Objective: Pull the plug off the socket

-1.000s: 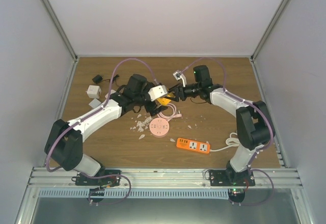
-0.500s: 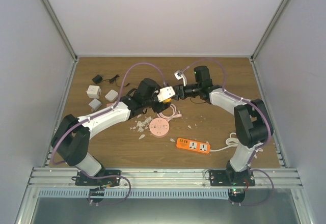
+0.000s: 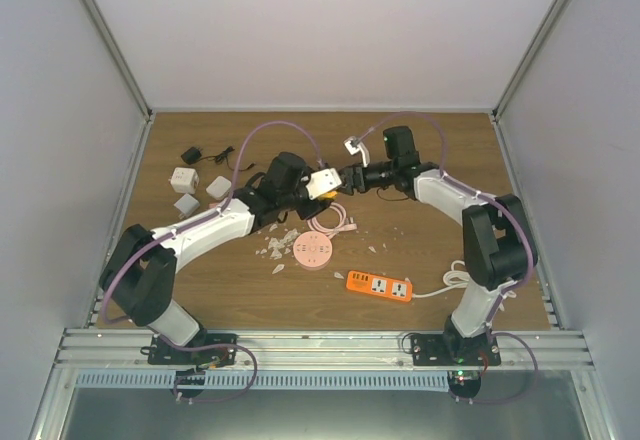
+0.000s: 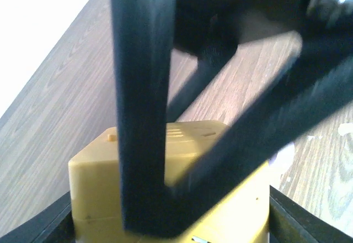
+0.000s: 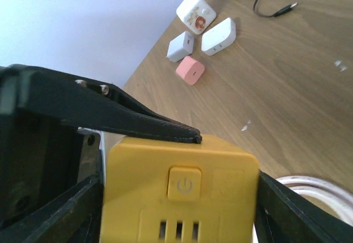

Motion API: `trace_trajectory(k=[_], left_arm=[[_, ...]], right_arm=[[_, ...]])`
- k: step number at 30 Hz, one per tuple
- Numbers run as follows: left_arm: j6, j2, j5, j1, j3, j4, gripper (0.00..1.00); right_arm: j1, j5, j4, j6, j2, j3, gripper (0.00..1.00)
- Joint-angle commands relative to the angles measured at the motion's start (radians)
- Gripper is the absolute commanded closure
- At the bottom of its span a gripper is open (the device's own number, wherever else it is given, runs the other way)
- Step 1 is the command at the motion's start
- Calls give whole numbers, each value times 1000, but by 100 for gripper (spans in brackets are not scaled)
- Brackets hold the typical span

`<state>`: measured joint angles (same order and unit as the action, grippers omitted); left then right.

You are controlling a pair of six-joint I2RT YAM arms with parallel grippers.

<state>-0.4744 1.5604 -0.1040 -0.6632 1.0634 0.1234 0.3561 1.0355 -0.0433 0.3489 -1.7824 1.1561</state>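
The socket is a yellow cube (image 5: 179, 193) with a power button and slots, held above the middle of the table (image 3: 324, 197). My left gripper (image 5: 179, 199) is shut on it, one finger pressed against each side. My right gripper comes from the opposite side, its black fingers (image 4: 309, 215) flanking the cube (image 4: 99, 188). One of the left gripper's fingers (image 5: 110, 116) lies along the cube's top edge. The right gripper's fingers (image 4: 140, 116) cross in front of the left wrist view. The plug is hidden.
An orange power strip (image 3: 380, 286) lies front right and a pink round socket (image 3: 312, 251) near the centre. A coiled white cable (image 3: 335, 222) and white scraps (image 3: 275, 245) are there too. White adapters (image 3: 183, 178) and a black charger (image 3: 192, 154) sit far left.
My left arm has moved slightly, and its jaws have narrowed around the yellow cube. The right gripper has shifted slightly.
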Motion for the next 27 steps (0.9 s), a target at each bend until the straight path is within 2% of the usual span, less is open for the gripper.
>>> trace_trajectory(k=[1, 8, 14, 18, 27], left_arm=[[11, -14, -63, 56, -10, 18, 65], [40, -12, -114, 139, -4, 49, 68], [91, -42, -210, 252, -26, 45, 68], [99, -55, -246, 292, -39, 41, 67], [121, -62, -310, 328, -31, 46, 66]], right_arm=[[-52, 5, -142, -226, -4, 90, 26], [-86, -127, -316, -466, 34, 137, 21], [-84, -278, -441, -677, -9, 172, 22], [-54, -372, -509, -743, -79, 212, 24], [76, -608, -500, -804, -188, 243, 25]])
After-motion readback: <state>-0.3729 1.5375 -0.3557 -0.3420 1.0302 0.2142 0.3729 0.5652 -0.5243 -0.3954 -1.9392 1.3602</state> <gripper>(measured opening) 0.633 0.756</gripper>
